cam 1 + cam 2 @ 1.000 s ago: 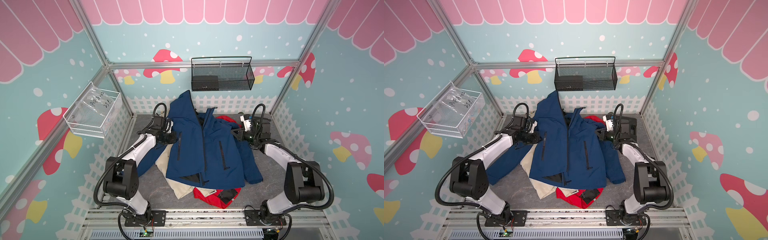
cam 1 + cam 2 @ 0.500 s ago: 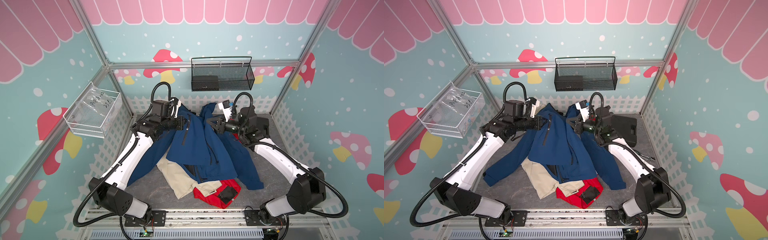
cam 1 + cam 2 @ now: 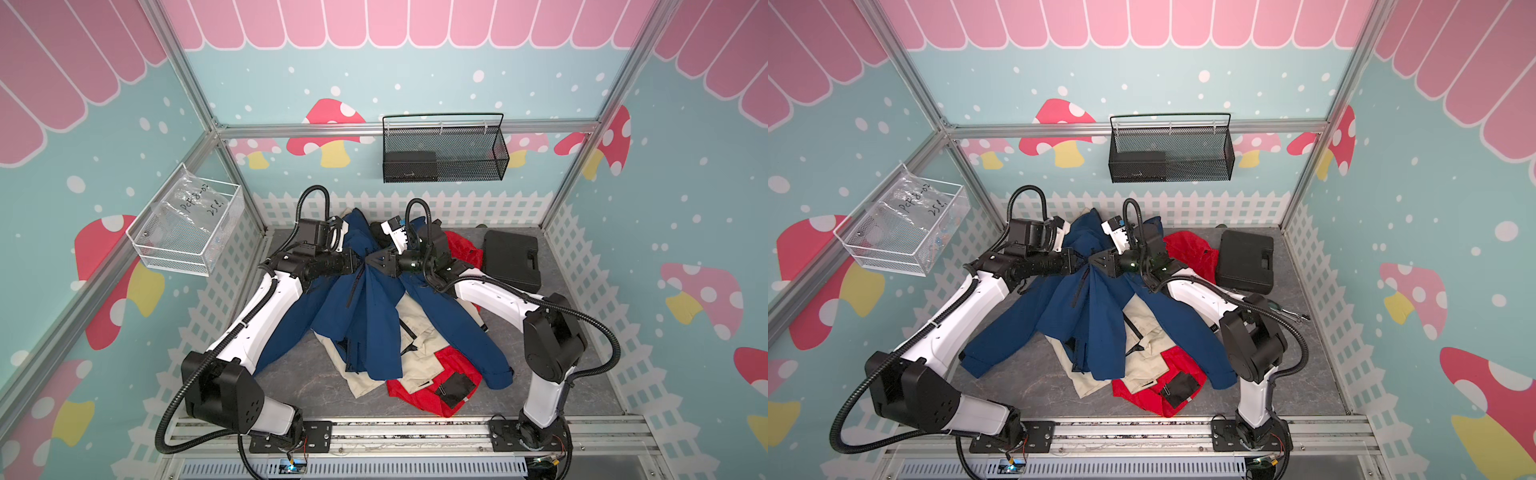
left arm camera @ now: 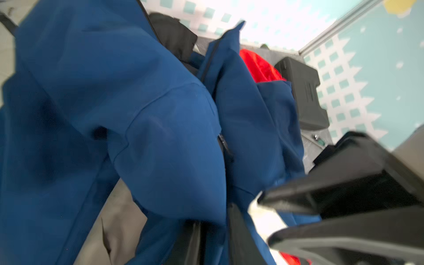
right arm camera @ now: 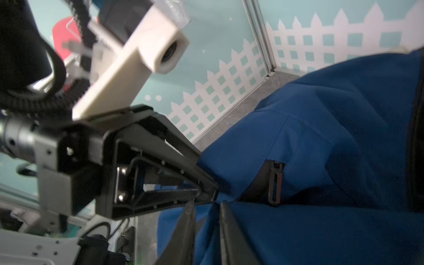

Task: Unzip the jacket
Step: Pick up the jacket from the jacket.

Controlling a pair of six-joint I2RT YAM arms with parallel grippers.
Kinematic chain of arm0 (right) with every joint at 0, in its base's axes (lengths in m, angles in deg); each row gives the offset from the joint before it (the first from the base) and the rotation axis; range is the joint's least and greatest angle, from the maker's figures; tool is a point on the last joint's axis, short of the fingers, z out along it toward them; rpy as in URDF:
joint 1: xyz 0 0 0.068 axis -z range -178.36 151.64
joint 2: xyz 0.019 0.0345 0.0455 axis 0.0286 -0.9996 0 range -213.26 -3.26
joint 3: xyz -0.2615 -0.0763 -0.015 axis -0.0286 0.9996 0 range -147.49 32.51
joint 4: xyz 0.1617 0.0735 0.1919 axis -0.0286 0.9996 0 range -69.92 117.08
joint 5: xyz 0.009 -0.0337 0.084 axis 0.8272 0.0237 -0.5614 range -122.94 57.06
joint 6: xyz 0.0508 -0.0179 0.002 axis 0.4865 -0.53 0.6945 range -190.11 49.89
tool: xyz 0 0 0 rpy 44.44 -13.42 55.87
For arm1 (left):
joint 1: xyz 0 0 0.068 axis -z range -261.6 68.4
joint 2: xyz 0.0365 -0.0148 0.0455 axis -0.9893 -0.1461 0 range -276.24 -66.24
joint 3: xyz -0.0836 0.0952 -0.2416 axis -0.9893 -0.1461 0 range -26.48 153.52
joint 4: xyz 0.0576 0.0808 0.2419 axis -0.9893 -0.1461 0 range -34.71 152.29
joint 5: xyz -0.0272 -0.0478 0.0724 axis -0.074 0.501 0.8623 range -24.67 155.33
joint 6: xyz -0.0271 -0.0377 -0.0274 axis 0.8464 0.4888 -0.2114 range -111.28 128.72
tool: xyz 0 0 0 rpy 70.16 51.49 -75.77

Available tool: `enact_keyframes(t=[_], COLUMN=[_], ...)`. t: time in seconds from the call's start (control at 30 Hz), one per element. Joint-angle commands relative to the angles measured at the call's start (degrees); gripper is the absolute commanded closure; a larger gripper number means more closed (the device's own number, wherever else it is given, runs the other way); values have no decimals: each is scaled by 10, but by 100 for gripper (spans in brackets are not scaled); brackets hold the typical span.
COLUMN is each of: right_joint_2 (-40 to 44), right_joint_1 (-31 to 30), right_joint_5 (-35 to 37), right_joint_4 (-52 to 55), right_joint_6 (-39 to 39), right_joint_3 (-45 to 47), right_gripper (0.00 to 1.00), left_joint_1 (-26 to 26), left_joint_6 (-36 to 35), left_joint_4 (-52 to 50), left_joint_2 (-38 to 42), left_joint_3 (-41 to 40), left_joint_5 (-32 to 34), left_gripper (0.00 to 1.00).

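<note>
The blue jacket (image 3: 374, 320) (image 3: 1096, 320) hangs bunched in a peak at the middle back of the table, its sleeves and hem trailing onto the floor. My left gripper (image 3: 356, 264) (image 3: 1077, 260) and right gripper (image 3: 371, 262) (image 3: 1095, 262) meet tip to tip at that peak. In the left wrist view the left gripper (image 4: 214, 231) has its fingers slightly apart with blue jacket (image 4: 114, 91) fabric lying between them. My right gripper (image 5: 205, 213) shows the same: parted fingers with a fold of the jacket (image 5: 321, 137) in the gap. A black pocket zipper (image 5: 275, 181) shows beside it.
A beige garment (image 3: 415, 332) and a red garment (image 3: 440, 386) lie under the jacket toward the front. A black case (image 3: 513, 259) sits at the back right. A black mesh basket (image 3: 444, 153) hangs on the back wall and a clear bin (image 3: 187, 232) on the left wall.
My right arm has swung inward, bringing the grippers together at the middle and bunching the raised jacket. Both sets of fingers, shut before, now stand slightly apart.
</note>
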Motion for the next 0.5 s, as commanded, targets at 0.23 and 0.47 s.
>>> enact_keyframes(t=[0.23,0.47], right_joint_2=[155,232], right_joint_1=[114,171], right_joint_5=[-10,5], right_joint_4=[-1,50], right_joint_6=[17,-29], right_joint_3=[135,207], right_gripper=[44,41], left_joint_1=[36,60], left_joint_6=[-3,30], left_joint_4=[64,112], left_joint_2=[-49,-19], left_joint_3=[-16,-45], left_joint_5=[-48,-18], left_gripper=[40,30])
